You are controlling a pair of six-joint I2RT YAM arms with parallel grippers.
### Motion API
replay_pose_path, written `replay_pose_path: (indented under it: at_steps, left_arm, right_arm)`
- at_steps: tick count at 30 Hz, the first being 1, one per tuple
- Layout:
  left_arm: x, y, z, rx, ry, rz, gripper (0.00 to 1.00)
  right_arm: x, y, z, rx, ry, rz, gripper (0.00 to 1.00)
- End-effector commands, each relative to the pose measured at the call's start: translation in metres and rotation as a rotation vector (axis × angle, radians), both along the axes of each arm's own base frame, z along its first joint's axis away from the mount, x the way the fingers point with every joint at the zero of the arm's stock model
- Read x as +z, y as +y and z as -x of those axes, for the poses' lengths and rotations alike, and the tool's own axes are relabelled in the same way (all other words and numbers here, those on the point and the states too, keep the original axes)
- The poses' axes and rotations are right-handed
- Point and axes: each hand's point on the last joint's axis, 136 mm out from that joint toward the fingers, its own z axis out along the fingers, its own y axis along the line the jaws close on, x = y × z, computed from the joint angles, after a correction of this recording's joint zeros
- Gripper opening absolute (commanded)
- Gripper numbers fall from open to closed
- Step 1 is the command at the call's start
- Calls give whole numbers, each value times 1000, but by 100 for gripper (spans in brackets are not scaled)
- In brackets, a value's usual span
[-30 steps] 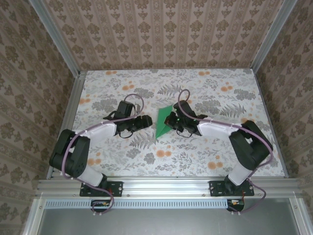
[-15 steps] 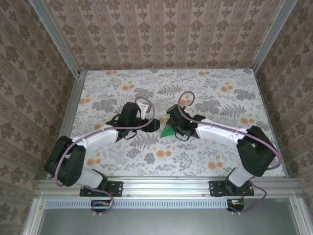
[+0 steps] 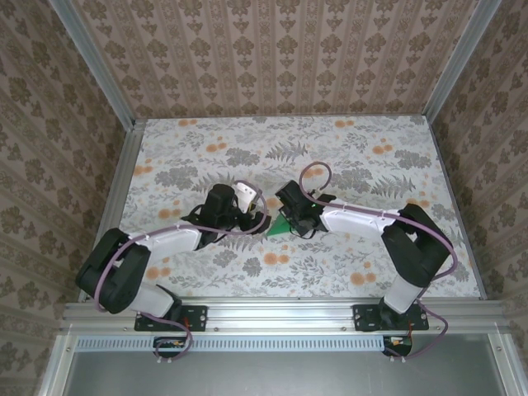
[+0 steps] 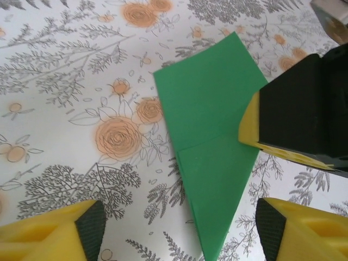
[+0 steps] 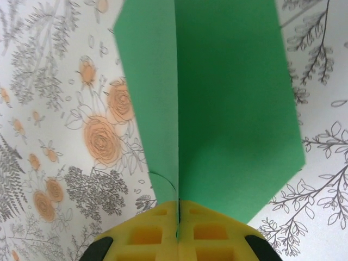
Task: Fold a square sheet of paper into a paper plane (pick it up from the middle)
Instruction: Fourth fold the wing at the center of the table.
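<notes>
Right gripper [image 3: 289, 216], seen from above, is pinched shut on the paper plane [image 3: 280, 228], a small green pointed shape near the middle of the flowered table [image 3: 371, 272]. Just beside it, on the paper's other side, the left gripper [image 3: 258, 218] has its jaws apart. Bare tabletop lies all round, and the papered walls stand well away, so both arms have room to swing.

Left wrist view: two yellow fingers [image 4: 54, 236] stand wide at the bottom corners, holding nothing. The paper plane [image 4: 209, 109] lies flat, its narrow tip pointing down between them and a crease crossing it. At its right edge the right gripper [image 4: 255, 125] clamps it.

Right wrist view: yellow pads [image 5: 147, 234] meet on the paper plane [image 5: 228, 109], along a straight fold line running away from the camera.

Judging from this, the left jaws should come in low and square to the crease. The right grip should hold steady so that the layers cannot slip.
</notes>
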Motion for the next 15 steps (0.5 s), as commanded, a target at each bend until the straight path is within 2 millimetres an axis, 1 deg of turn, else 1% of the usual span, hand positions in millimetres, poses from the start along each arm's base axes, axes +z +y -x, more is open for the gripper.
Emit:
replay_pose_path:
  at_steps: [1, 5, 8, 15]
  left_arm:
    - [-3, -13, 11, -112, -67, 27, 69]
    - [-12, -19, 19, -155, -82, 42, 64]
    - [-23, -25, 24, -185, -72, 32, 58]
    - [-35, -30, 22, -191, -90, 23, 49]
  right_arm:
    - [-5, 14, -1, -27, 49, -82, 0]
    - [-5, 17, -2, -34, 62, -112, 0]
    - [-3, 19, -2, -40, 68, -137, 0]
    - [2, 24, -2, -41, 75, -183, 0]
